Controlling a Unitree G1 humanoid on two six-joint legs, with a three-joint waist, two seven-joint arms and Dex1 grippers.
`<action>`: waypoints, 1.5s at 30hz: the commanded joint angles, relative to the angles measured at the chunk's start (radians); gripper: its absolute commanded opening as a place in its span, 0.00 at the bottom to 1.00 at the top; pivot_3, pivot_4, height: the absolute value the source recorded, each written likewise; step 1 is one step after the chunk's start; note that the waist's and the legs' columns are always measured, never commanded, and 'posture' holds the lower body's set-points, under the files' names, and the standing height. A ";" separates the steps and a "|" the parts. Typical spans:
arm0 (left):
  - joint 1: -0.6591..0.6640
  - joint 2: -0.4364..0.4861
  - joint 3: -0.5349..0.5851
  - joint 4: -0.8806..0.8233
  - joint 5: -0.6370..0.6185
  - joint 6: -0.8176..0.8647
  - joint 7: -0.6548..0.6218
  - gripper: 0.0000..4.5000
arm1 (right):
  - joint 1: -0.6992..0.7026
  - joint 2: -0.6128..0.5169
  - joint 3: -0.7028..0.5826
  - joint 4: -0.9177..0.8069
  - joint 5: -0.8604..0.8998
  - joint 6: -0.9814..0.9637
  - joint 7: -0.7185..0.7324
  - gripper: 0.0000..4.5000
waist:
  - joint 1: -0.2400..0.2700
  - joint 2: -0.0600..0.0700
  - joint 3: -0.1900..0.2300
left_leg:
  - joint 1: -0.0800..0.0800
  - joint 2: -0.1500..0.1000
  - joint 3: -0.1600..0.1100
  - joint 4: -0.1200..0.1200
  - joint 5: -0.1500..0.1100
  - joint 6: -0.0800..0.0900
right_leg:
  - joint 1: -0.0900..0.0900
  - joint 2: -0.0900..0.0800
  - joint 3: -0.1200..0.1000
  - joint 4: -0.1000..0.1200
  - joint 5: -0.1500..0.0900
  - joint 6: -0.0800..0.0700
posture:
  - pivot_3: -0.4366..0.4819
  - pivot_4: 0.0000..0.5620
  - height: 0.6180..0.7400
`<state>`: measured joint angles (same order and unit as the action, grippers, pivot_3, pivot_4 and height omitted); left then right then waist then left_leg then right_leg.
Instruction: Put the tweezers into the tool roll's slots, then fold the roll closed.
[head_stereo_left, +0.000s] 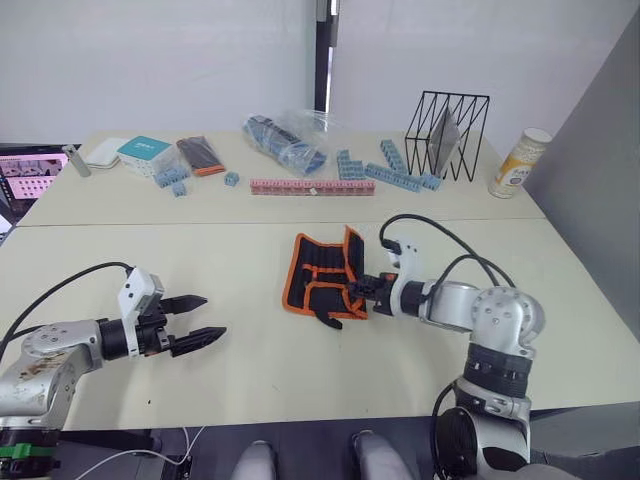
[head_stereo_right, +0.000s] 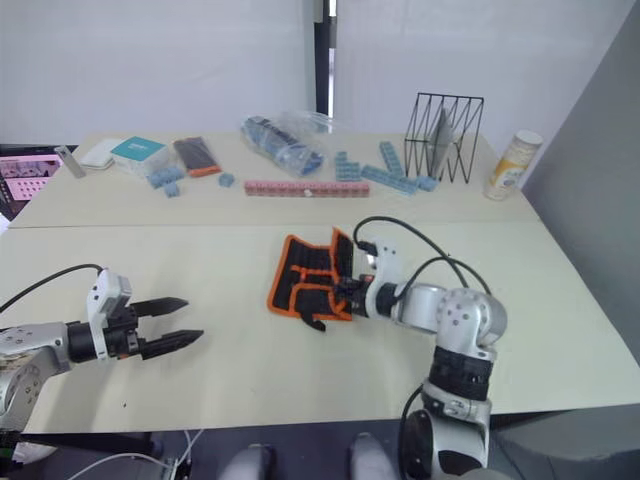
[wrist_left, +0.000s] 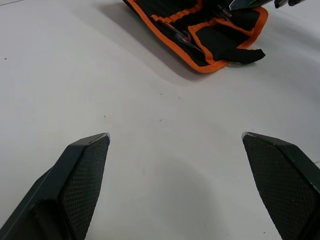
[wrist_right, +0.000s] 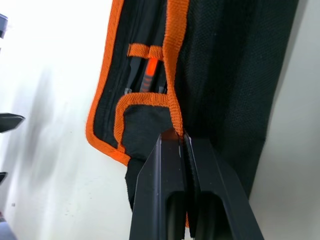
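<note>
The tool roll (head_stereo_left: 322, 273) lies open near the middle of the table (head_stereo_left: 250, 370), its right flap lifted and partly folded leftward. The right gripper (wrist_right: 181, 142) is clamped on that flap's orange-trimmed edge. Tweezers (wrist_right: 148, 75) sit tucked in the slots (wrist_right: 142, 82) inside. Well to the left, the left gripper (head_stereo_left: 195, 320) hovers over bare table, fingers spread apart. A wire rack (head_stereo_left: 447, 122) stands at the far right.

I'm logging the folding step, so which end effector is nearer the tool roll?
Right. The right end effector is shut on the tool roll's orange-trimmed edge; the left end effector hangs open over the table, well apart from it.
</note>
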<state>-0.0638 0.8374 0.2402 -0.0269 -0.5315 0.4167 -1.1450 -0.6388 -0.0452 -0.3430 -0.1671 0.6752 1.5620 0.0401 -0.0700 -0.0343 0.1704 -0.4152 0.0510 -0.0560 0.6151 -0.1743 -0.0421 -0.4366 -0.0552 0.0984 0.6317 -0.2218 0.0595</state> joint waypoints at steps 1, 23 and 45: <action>0.009 0.004 0.034 -0.030 -0.010 -0.010 0.007 1.00 | 0.006 0.024 -0.016 0.042 -0.019 -0.054 0.011 0.01 | 0.000 0.000 0.000 | 0.000 0.000 0.000 0.000 0.000 0.000 | 0.000 0.000 0.000 0.000 0.000 0.000 | 0.48 0.27 0.97; -0.116 -0.026 -0.037 0.006 -0.016 0.023 0.002 1.00 | 0.125 -0.083 0.050 0.053 0.098 -0.282 0.373 0.99 | 0.003 0.000 0.000 | 0.000 0.000 0.000 0.000 0.000 0.000 | 0.001 0.000 0.000 0.000 0.000 0.000 | 0.48 0.27 0.97; -0.243 -0.115 -0.121 0.013 -0.079 0.258 0.031 1.00 | 0.226 -0.363 0.503 0.202 -0.345 -0.966 0.664 0.01 | 0.003 0.000 0.000 | 0.000 0.000 0.000 0.001 0.000 0.000 | 0.001 0.001 0.000 0.000 0.000 0.001 | 0.48 0.27 0.97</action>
<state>-0.2874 0.7271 0.1195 0.0037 -0.5844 0.6549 -1.1141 -0.4144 -0.3977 0.1445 0.0138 0.3913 0.6625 0.7165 -0.0674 -0.0344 0.1704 -0.4145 0.0508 -0.0562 0.6164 -0.1742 -0.0421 -0.4356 -0.0546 0.0984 0.6320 -0.2219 0.0603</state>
